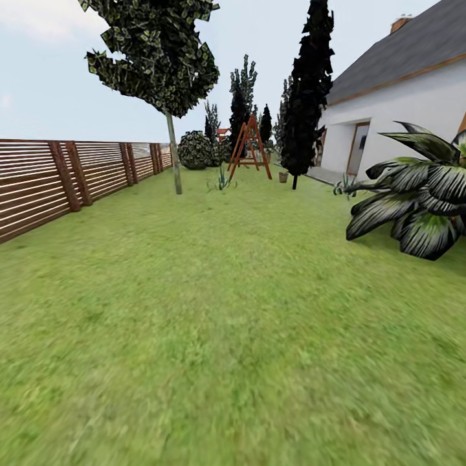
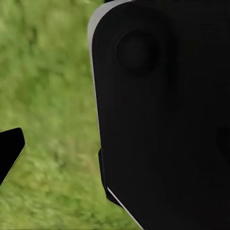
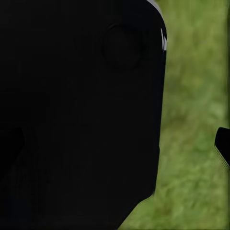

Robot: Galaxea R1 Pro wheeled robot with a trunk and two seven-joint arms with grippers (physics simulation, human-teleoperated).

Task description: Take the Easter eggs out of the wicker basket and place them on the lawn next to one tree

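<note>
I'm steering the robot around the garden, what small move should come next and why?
Probably drive forward over the lawn toward the basket: the lawn ahead lies between the fence and the house, with a thin-trunked tree and the basket in view but no eggs.

Head faces down lawn (image 1: 233, 310), wrists close over grass (shared)

No writing, label, brand mark, number or sign can be read anywhere: none on the slatted fence (image 1: 58, 178), the white house wall (image 1: 395, 120), the orange swing frame (image 1: 249, 147), or the black housings close to the wrist cameras.
</note>
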